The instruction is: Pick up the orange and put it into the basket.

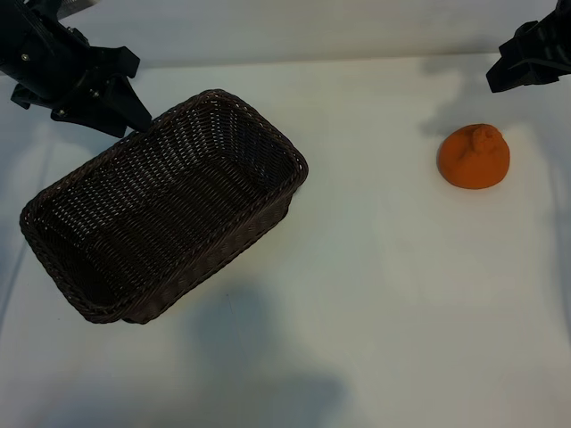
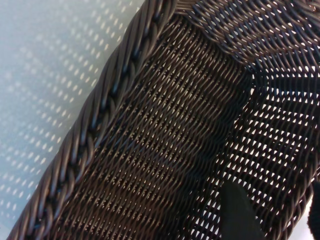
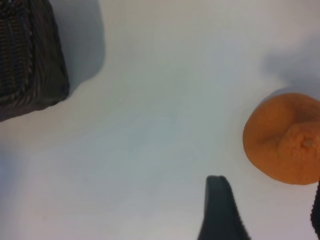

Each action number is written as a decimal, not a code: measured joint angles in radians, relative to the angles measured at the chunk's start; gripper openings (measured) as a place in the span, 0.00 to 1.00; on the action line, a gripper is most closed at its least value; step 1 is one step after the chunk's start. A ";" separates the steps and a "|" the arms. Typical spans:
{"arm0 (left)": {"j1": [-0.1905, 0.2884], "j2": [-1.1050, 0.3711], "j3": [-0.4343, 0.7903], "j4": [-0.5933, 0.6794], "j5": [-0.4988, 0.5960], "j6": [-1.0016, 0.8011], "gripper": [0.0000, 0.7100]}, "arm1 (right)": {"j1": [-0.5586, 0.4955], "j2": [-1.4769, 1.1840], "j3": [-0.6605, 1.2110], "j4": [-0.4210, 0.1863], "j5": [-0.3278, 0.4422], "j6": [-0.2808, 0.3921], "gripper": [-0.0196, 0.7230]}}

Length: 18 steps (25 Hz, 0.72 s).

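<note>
Wicker fills the left wrist view: the basket (image 1: 165,207) lies at the exterior view's left on the white table (image 1: 375,312), set at a slant, open side up and nothing inside it. Its braided rim (image 2: 95,125) runs diagonally through the left wrist view, with weave wall beside it.

Left gripper (image 1: 134,120) hangs just over the basket's far rim. Its fingers (image 2: 237,212) stand spread, one dark tip showing above the weave; nothing is held.

Orange (image 1: 474,156) sits on the table at the right, well apart from the basket, knobby bump up. It touches neither gripper.

Right gripper (image 1: 526,67) hovers beyond the orange at the top right corner. Its fingers (image 3: 220,210) are spread and empty; the orange (image 3: 285,140) lies near them, on the table.
</note>
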 joint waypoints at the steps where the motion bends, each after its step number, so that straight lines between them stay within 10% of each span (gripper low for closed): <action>1: 0.000 0.000 0.000 0.000 0.000 0.000 0.56 | 0.000 0.000 0.000 0.000 0.000 0.000 0.61; 18: 0.035 -0.003 -0.048 -0.001 0.000 -0.122 0.56 | 0.000 0.000 0.000 0.000 0.000 0.000 0.61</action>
